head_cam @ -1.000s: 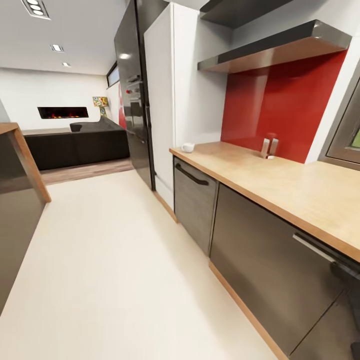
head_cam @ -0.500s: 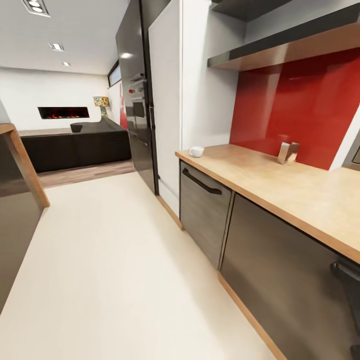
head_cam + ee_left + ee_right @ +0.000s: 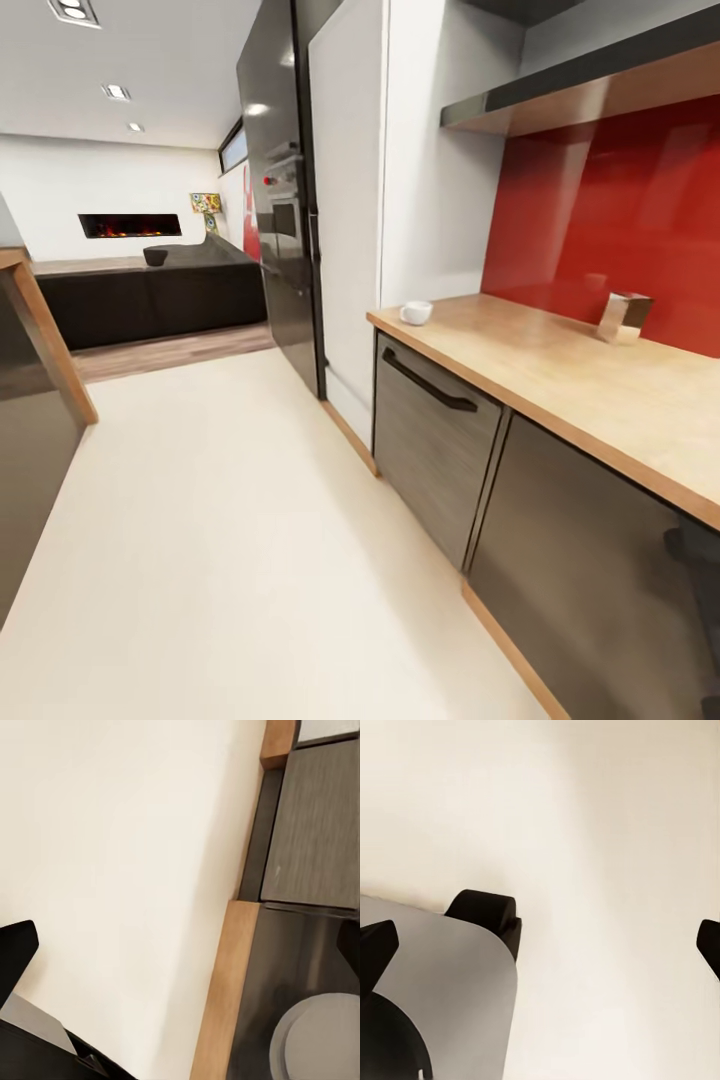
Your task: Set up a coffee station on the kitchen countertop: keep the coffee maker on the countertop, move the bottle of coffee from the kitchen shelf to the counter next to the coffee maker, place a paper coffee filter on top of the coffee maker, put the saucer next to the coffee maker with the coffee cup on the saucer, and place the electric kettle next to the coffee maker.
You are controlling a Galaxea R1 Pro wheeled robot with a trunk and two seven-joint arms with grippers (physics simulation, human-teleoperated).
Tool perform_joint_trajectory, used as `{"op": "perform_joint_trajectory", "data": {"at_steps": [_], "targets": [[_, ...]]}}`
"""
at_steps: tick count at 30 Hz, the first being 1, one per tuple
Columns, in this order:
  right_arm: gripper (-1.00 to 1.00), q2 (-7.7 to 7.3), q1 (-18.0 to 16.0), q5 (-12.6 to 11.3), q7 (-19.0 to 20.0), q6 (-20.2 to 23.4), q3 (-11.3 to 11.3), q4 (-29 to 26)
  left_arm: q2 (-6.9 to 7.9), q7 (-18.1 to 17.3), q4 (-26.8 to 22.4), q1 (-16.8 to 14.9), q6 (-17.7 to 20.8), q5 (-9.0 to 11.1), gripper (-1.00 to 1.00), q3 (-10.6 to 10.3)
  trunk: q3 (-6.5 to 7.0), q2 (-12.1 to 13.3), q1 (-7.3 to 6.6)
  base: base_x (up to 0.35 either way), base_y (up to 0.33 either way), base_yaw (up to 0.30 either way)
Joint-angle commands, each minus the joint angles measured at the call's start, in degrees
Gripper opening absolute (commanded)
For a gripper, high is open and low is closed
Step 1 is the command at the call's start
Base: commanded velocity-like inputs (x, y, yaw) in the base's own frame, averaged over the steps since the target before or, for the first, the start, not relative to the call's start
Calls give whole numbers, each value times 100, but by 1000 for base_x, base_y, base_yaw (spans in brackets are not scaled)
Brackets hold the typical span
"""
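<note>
Right fingers point(image 3: 375, 949) spread, empty | left fingers point(image 3: 16, 952) apart, empty

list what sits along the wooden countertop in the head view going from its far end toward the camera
coffee cup at the far corner of the kitchen countertop → small shiny metal holder by the red backsplash → bare worktop running out of the picture's right edge.

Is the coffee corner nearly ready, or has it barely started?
Barely started, by the look of it. A small white coffee cup sits at the far end of the kitchen countertop, with no saucer visible under it. Nothing is in hand: the right gripper hangs open over bare floor. Coffee maker, bottle, filter, saucer and kettle remain to be gathered.
</note>
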Motion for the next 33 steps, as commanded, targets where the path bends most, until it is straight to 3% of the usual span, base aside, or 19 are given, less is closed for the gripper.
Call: {"op": "perform_joint_trajectory", "data": {"at_steps": [1, 33], "targets": [[100, 1, -4, 54, 30, -25, -49, -1, 1, -2, -11, 4, -11, 17, 100, -20, -4, -2, 3, 313, 141, 0], [100, -8, -4, 55, 30, -25, -49, -1, 1, -2, -11, 4, -11, 17, 100, -22, -4, -2, 3, 279, 197, 0]]}}
